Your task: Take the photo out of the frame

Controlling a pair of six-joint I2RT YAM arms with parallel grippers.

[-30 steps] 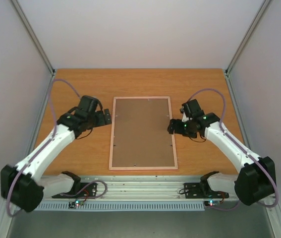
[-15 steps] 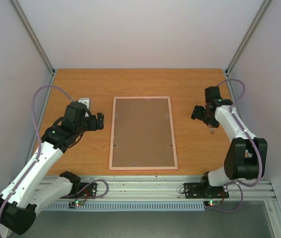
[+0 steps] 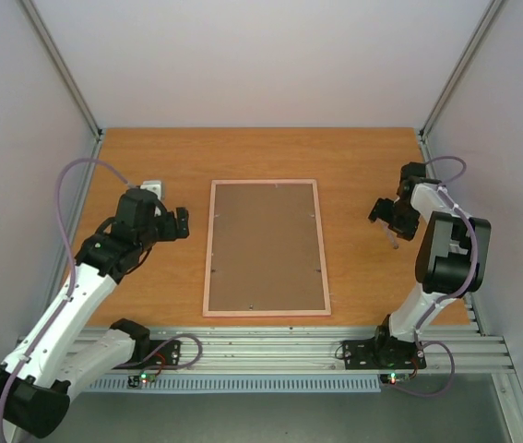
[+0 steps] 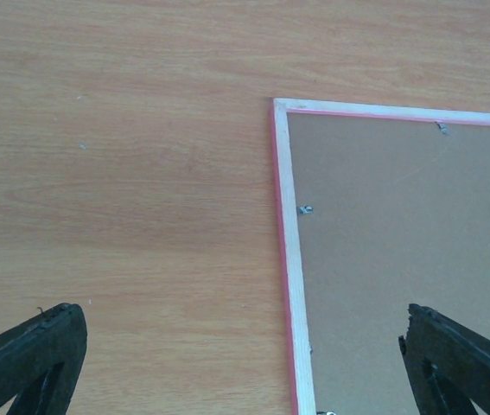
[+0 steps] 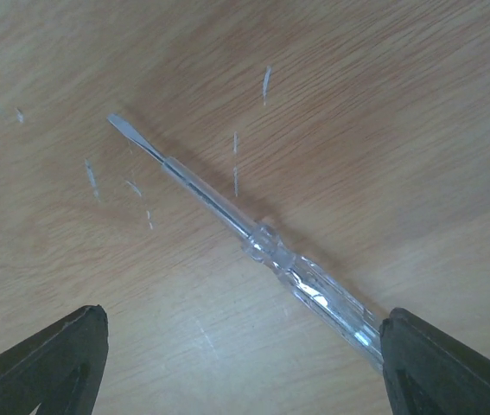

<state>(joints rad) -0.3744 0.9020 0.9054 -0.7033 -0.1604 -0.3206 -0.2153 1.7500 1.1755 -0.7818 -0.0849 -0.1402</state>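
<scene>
The frame [image 3: 266,245] lies back-up in the middle of the table, a brown board inside a pale pink rim. The photo is hidden under that board. My left gripper [image 3: 180,223] hovers open just left of the frame's far-left part; in the left wrist view its jaws [image 4: 240,320] straddle the frame's rim [image 4: 289,259], touching nothing. My right gripper [image 3: 383,210] hangs open to the right of the frame, over a clear-handled flat screwdriver [image 5: 262,238] lying on the wood. The right gripper [image 5: 243,318] has nothing between its fingers, and the handle end lies by the right finger.
Small metal tabs [image 4: 305,209] hold the board along the rim. The screwdriver [image 3: 392,242] lies near the table's right edge. A small white object [image 3: 153,185] sits behind the left arm. Pale walls close in the left and right sides.
Both arms have drawn away from the frame's sides. The left gripper moved left and slightly back. The right arm swung out to the right edge, over the screwdriver.
</scene>
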